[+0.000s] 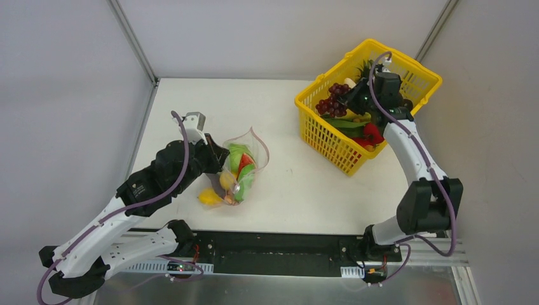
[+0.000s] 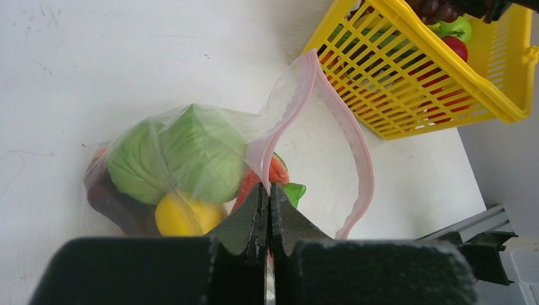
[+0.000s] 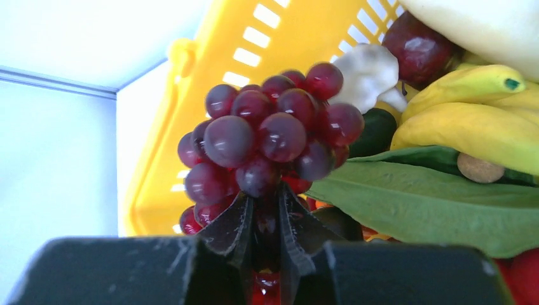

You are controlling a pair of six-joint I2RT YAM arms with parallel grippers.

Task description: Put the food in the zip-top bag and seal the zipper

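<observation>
Clear bag (image 2: 279, 111) sits near, cabbage (image 2: 178, 149) inside, left claw (image 2: 267, 197) pinched tight on its pink zipper (image 2: 363, 159), while back in the yellow basket (image 1: 324, 136) the right claw (image 3: 266, 213) grips the grapes (image 3: 267, 136) narrow, so next up is probably lifting them over to the bag.

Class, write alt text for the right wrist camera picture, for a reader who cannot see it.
The right gripper pinches the base of a purple grape bunch inside a yellow lattice basket. To the right of the grapes lie yellow bananas and a broad green leaf.
</observation>
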